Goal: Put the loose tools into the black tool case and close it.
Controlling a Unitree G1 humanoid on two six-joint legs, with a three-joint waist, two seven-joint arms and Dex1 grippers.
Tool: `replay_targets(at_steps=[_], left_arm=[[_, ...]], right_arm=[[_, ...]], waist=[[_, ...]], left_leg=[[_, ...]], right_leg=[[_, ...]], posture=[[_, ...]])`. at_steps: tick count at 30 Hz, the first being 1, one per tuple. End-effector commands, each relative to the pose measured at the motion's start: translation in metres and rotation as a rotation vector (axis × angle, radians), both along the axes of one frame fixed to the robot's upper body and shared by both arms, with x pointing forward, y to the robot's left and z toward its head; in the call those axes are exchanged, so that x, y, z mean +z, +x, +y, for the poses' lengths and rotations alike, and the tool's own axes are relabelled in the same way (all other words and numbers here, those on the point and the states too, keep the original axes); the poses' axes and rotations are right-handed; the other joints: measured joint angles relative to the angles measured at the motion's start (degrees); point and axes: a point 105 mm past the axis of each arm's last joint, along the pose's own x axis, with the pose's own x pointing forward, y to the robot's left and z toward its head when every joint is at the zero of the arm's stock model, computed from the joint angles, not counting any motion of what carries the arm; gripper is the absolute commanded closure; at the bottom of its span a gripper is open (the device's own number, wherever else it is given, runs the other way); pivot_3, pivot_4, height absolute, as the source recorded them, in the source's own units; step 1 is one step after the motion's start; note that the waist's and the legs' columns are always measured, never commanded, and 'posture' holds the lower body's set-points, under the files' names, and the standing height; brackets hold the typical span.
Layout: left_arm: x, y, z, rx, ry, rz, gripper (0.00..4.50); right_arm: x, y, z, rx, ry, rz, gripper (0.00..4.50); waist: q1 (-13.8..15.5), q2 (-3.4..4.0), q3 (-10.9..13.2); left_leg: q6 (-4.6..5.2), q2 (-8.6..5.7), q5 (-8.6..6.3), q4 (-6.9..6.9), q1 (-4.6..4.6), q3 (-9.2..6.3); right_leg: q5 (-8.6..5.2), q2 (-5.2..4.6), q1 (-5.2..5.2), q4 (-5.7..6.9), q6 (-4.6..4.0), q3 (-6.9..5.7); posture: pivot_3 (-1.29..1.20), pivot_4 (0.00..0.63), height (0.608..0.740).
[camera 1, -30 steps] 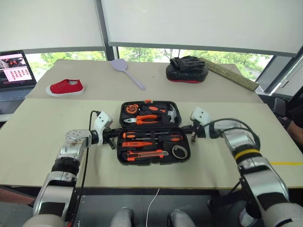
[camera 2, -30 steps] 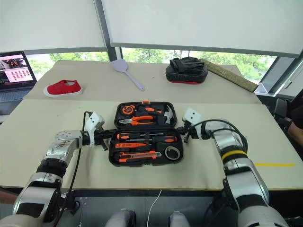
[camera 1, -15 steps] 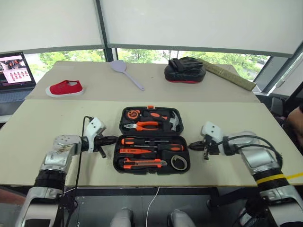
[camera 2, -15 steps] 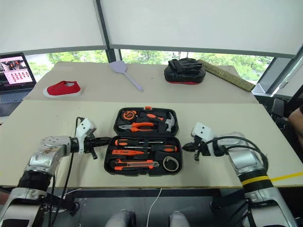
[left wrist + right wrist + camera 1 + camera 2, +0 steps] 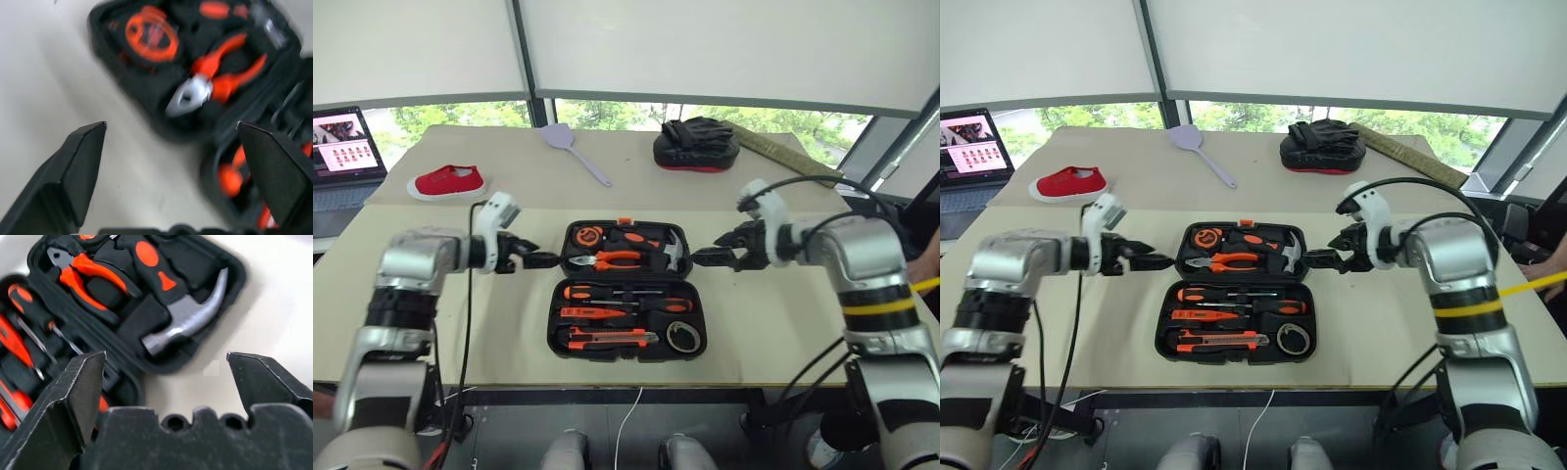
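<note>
On the near table your black tool case point(image 5: 626, 291) lies open flat, the loose tools point(image 5: 617, 315) seated in both halves. Your left gripper point(image 5: 544, 260) and right gripper point(image 5: 705, 258) flank the far half — both spread wide, holding nothing.

Bare table point(image 5: 440, 323) around open case point(image 5: 626, 291)

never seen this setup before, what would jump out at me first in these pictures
The open black tool case at the middle of the near table, its slots filled with orange-and-black tools: pliers and a hammer in the far half, screwdrivers, a utility knife and a tape roll in the near half. The left gripper and right gripper flank the far half, both open. On the far table lie a red shoe and a grey spatula.
</note>
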Motion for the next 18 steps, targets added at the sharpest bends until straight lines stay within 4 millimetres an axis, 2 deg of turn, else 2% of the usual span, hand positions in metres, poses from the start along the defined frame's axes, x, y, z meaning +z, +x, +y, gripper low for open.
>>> replay_targets(at_steps=[1, 6, 10, 12, 13, 15, 17, 18], left_arm=[[-0.001, 0.012, 0.007, 0.086, 0.059, -0.021, 0.0], [-0.003, 0.024, 0.002, 0.125, 0.055, -0.038, 0.0], [-0.009, 0.025, -0.004, 0.117, 0.054, -0.019, 0.0], [-0.012, 0.024, -0.006, 0.109, 0.042, 0.001, 0.52], [-0.015, 0.024, -0.006, 0.109, 0.042, 0.008, 0.6], [-0.018, 0.024, -0.004, 0.116, 0.04, 0.017, 1.48], [-0.019, 0.025, -0.003, 0.13, 0.023, 0.02, 2.13], [-0.019, 0.025, -0.003, 0.136, 0.015, 0.021, 2.53]], right_arm=[[-0.005, 0.022, -0.009, -0.125, -0.017, 0.024, 0.05], [-0.017, 0.03, -0.01, -0.152, -0.042, 0.065, 0.05], [-0.024, 0.027, -0.007, -0.142, -0.041, 0.103, 1.05], [-0.03, 0.028, -0.005, -0.148, -0.041, 0.119, 1.76], [-0.033, 0.028, -0.005, -0.153, -0.043, 0.127, 1.89], [-0.038, 0.029, -0.006, -0.176, -0.042, 0.138, 2.79], [-0.04, 0.03, -0.009, -0.201, -0.024, 0.148, 3.36], [-0.04, 0.03, -0.01, -0.209, -0.016, 0.15, 3.78]], waist=[[-0.12, 0.0, 0.0], [-0.06, 0.0, 0.01], [-0.1, 0.0, 0.01], [-0.17, 0.0, 0.01], [-0.21, 0.0, 0.01], [-0.23, 0.0, 0.01], [-0.23, 0.0, 0.01], [-0.16, 0.0, 0.01]], left_leg=[[0.02, 0.0, -0.01, 0.0, -0.09, 0.0], [0.09, -0.02, -0.06, -0.03, -0.26, 0.0], [0.08, -0.04, -0.06, -0.01, -0.33, -0.02], [0.08, -0.04, -0.06, 0.0, -0.33, -0.03], [0.08, -0.04, -0.06, -0.01, -0.32, -0.04], [0.08, -0.03, -0.05, 0.0, -0.31, -0.07], [0.07, -0.03, -0.05, 0.0, -0.25, -0.07], [0.07, -0.03, -0.05, 0.01, -0.21, -0.07]], right_leg=[[0.0, 0.0, -0.07, 0.0, 0.0, 0.0], [0.0, -0.03, -0.17, -0.04, 0.02, -0.04], [0.01, -0.04, -0.2, -0.04, 0.04, -0.07], [0.02, -0.04, -0.2, -0.03, 0.04, -0.07], [0.02, -0.03, -0.19, -0.02, 0.04, -0.07], [0.02, -0.02, -0.18, 0.0, 0.04, -0.08], [0.02, -0.02, -0.12, 0.0, 0.04, -0.09], [0.02, -0.02, -0.08, 0.0, 0.04, -0.09]], posture=[[0.0, 0.15, 0.74], [0.0, 0.15, 0.74], [0.0, 0.15, 0.74], [0.0, 0.15, 0.74], [0.0, 0.15, 0.74], [0.0, 0.15, 0.74], [0.0, 0.15, 0.74], [0.0, 0.15, 0.74]])
